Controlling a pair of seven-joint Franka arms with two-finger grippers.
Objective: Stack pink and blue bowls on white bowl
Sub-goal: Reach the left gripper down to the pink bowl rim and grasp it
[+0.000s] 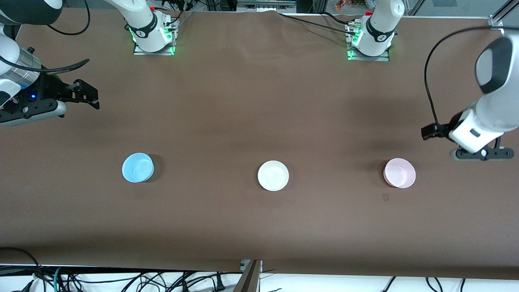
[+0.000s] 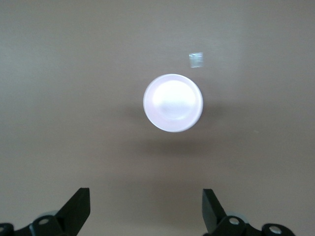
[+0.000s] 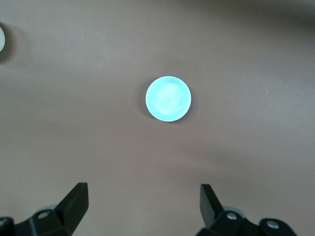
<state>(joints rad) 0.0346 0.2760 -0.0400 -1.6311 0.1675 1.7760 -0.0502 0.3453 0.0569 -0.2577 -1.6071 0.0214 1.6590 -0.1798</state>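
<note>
- The left gripper point(image 1: 429, 132) is showing only a black end in the front view; the arm's white body is hiding its fingers there.
- The right arm point(image 1: 16, 81) is running off the front view's edge.
- The white bowl point(image 3: 1, 42) is being cut by the right wrist view's edge, showing just a sliver.
- A small pale mark point(image 2: 196, 60) beside the pink bowl point(image 2: 173, 103) is appearing too blurred to identify.

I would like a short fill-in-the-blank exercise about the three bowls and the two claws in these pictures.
1. The white bowl stands between the pink bowl and the ____ bowl.
2. The bowl toward the left arm's end of the table is ____.
3. Both the left claw and the right claw are ____.
4. The number of bowls already stacked is ____.

Missing words: blue; pink; open; zero
</note>
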